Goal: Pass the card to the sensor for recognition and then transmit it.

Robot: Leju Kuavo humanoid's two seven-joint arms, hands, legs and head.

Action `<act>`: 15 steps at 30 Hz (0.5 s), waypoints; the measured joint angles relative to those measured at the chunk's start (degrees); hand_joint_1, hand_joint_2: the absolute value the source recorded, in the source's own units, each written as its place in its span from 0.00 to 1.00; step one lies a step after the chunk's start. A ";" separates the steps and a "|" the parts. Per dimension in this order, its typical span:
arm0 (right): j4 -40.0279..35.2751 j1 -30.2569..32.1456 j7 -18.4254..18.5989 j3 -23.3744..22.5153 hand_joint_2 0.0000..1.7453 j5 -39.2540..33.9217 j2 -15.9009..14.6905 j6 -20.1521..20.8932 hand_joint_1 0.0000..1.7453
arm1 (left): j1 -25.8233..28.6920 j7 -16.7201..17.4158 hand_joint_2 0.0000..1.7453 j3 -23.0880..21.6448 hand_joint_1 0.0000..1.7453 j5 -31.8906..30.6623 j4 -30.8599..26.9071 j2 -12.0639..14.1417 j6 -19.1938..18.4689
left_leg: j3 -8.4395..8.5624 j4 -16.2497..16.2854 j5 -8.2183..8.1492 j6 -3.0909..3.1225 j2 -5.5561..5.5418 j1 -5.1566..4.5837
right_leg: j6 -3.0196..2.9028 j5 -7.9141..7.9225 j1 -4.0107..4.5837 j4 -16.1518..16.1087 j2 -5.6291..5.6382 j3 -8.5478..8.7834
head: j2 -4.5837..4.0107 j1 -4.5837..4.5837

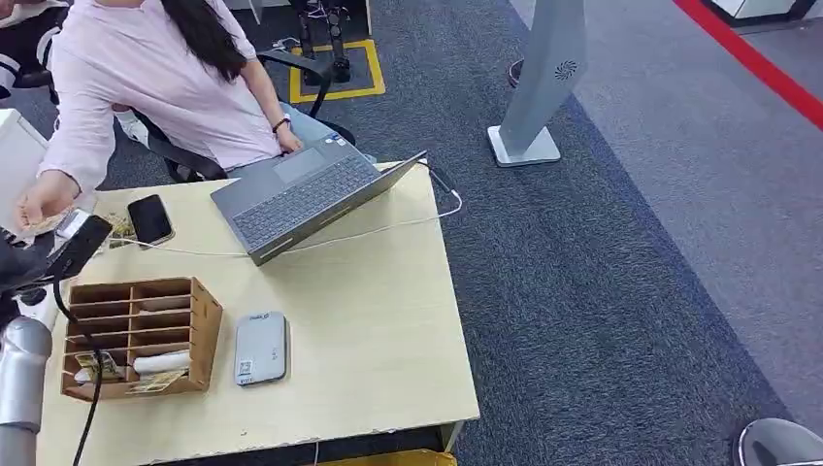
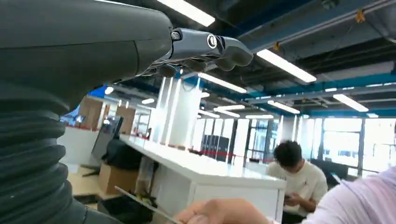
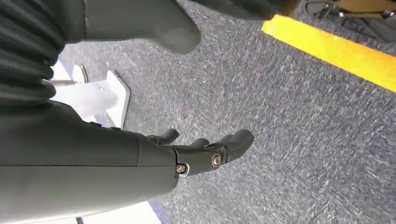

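Note:
A person in a pink top sits at the table's far left and pinches the thin card (image 2: 140,203) in their hand (image 1: 41,206). Just above that card my left hand (image 2: 140,46) is raised with its fingers (image 2: 205,46) stretched out and nothing in them. Its silver arm (image 1: 21,374) comes up at the table's left edge. The sensor (image 1: 260,348), a flat grey-white box, lies on the table beside the wooden organiser. My right hand (image 3: 163,156) hangs over the grey carpet, loosely spread and holding nothing.
A wooden organiser (image 1: 136,335) with slots holds a few small items. An open grey laptop (image 1: 296,194), a black phone (image 1: 150,218) and a white cable (image 1: 388,228) lie farther back. A grey stand (image 1: 539,87) rises from the carpet right of the table (image 1: 388,340).

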 joint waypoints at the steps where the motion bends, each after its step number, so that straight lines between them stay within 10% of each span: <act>1: 0.00 -0.02 0.00 0.11 0.00 0.26 -0.07 -0.02 0.00 | -0.61 0.52 1.00 -0.33 1.00 -1.19 0.95 0.26 0.96 | 0.00 0.00 0.00 0.00 0.00 0.00 | 0.00 0.00 0.00 0.00 0.00 0.00 | 0.00 0.02; 15: 0.09 -0.23 0.07 0.22 0.00 0.81 -0.20 0.26 0.00 | -2.23 -0.74 1.00 -2.75 1.00 -1.02 5.20 0.55 2.73 | 0.00 0.00 0.00 0.00 0.00 0.00 | 0.00 0.00 0.00 0.00 0.00 0.00 | 0.00 0.00</act>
